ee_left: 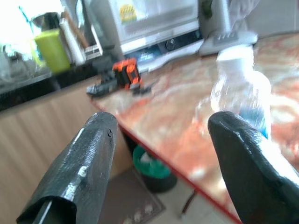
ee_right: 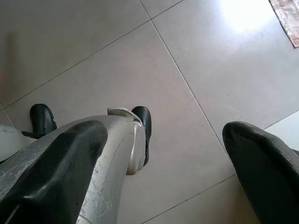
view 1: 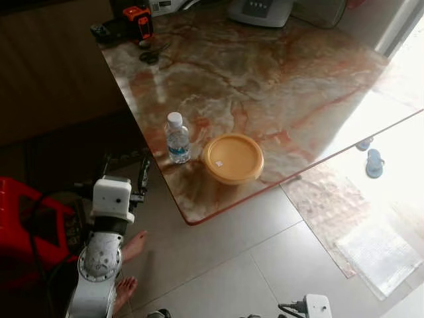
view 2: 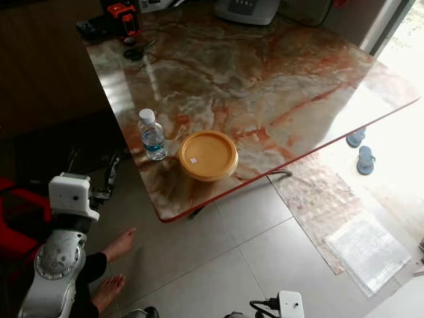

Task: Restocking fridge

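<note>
A clear water bottle [view 1: 177, 138] with a white cap and blue label stands upright near the front left corner of the marble table [view 1: 278, 79]. Just right of it sits a round yellow lidded container [view 1: 232, 158]. My left gripper [view 1: 126, 169] is open, held left of the table's edge and a little lower than the bottle, with nothing between its fingers. In the left wrist view the blurred bottle [ee_left: 243, 88] stands beyond the right fingertip [ee_left: 233, 140]. My right gripper [ee_right: 163, 130] hangs open over the floor tiles, beside my own leg.
A person's bare feet [view 1: 132, 246] rest on the floor by my left arm. A red stool [view 1: 26, 225] stands at far left. An orange tool [view 1: 137, 20] and a grey appliance [view 1: 260, 10] sit at the table's back. Blue slippers [view 1: 374, 162] and a mat [view 1: 351, 218] lie to the right.
</note>
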Robot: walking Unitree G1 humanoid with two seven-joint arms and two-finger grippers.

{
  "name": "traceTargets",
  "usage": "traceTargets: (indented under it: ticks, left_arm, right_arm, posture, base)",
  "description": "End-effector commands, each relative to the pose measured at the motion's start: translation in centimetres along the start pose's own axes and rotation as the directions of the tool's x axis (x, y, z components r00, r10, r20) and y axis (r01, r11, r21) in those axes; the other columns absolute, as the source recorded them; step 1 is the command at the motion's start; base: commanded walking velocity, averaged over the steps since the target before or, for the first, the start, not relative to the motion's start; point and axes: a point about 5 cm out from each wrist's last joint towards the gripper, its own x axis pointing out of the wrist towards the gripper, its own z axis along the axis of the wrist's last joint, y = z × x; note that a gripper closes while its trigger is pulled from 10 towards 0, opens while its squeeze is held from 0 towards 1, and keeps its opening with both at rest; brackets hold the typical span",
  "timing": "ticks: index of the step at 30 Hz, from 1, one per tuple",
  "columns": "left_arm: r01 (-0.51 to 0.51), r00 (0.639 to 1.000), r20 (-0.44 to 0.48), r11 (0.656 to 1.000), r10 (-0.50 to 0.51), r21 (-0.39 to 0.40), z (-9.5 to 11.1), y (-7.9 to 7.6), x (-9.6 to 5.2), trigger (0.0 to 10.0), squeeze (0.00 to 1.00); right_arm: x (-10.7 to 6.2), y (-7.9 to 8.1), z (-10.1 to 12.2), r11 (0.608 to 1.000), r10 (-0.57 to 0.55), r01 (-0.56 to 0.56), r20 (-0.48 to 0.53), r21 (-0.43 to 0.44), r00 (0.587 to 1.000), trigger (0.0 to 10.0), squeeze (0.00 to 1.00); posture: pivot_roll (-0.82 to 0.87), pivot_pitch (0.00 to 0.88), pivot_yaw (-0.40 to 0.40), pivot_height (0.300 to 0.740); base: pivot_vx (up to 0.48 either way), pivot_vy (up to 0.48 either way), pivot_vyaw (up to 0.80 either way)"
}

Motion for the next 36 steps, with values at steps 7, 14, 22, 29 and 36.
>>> traceTargets:
  ticks: [7,14,22,29,36]
  left_arm:
    - [0.135,0.986,0.105,0.989,-0.129,-0.057,4.5,-1.5,2.6,10.0,0.00]
    - [0.210,0.975,0.103,0.972,-0.199,-0.108,7.2,-2.6,5.2,10.0,0.00]
    - [0.156,0.981,-0.073,0.957,-0.178,-0.243,6.9,-1.2,8.1,10.0,0.00]
    - [0.188,0.951,-0.174,0.923,-0.257,-0.336,7.7,-1.1,9.2,10.0,0.00]
    - [0.327,0.894,-0.192,0.881,-0.405,-0.341,8.8,-1.9,10.0,10.0,0.00]
  right_arm:
    - [-0.4,-0.2,-1.7,1.000,-0.002,0.003,-0.067,0.005,0.998,10.0,0.00]
    - [-0.4,-0.2,-1.7,1.000,-0.002,0.002,-0.068,-0.002,0.998,10.0,0.00]
    - [-0.4,-0.1,-1.5,1.000,0.000,0.000,-0.068,-0.006,0.998,10.0,0.00]
    - [-0.3,-0.2,-1.5,1.000,0.001,-0.001,-0.070,-0.006,0.998,10.0,0.00]
    - [-0.3,-0.2,-1.4,1.000,0.000,-0.001,-0.072,-0.007,0.997,10.0,0.00]
  posture:
    - [-0.08,0.209,-0.043,0.740]
    - [-0.07,0.206,-0.051,0.740]
    - [-0.07,0.200,-0.055,0.740]
    - [-0.07,0.197,-0.058,0.740]
    - [-0.06,0.192,-0.057,0.740]
  base:
    - [0.000,0.000,0.00]
    - [0.000,0.000,0.00]
    - [0.000,0.000,0.00]
    - [0.000,0.000,0.00]
    - [0.000,0.000,0.00]
